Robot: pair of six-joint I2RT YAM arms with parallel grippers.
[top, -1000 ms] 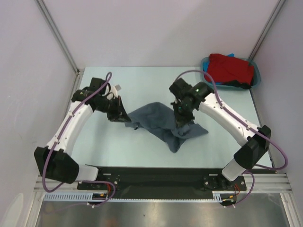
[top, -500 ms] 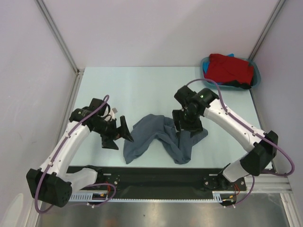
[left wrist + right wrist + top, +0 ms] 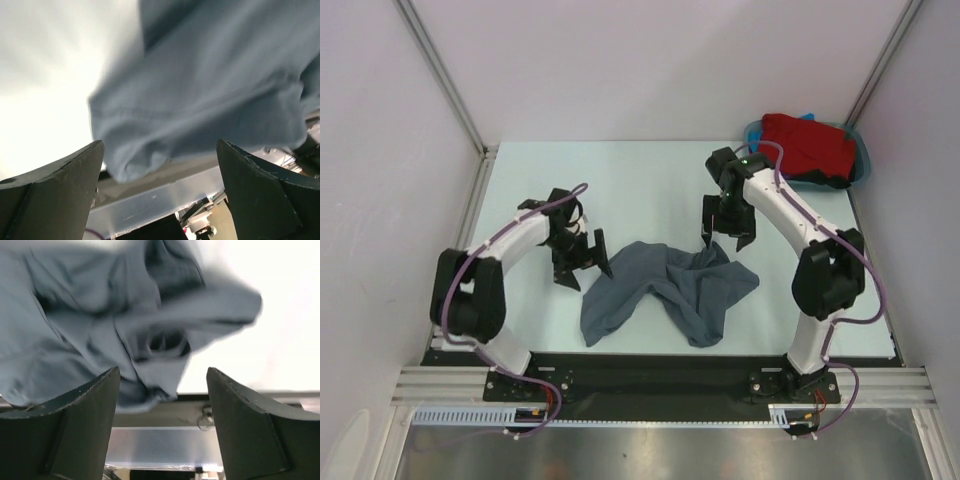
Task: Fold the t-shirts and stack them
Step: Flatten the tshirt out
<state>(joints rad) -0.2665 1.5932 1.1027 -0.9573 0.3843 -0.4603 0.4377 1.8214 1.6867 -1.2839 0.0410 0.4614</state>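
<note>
the grey t-shirt [image 3: 665, 290] lies bunched on the table [image 3: 620, 190] in a rough upside-down v, between the two arms and close to the near edge. the left claw [image 3: 582, 260] hangs just beside its left side, spread wide and holding nothing. the right claw [image 3: 726, 236] hangs over its far right corner, also parted and empty. the red t-shirt [image 3: 807, 145] sits in the tub [image 3: 861, 160] at the far right corner.

the cloth is twisted and layered. a pinch on a bunched fold would likely catch several layers, so the shirt would lift in a knot, not spread flat. its lower ends lie near the table's front edge, and a pull that way could drag them off.
</note>
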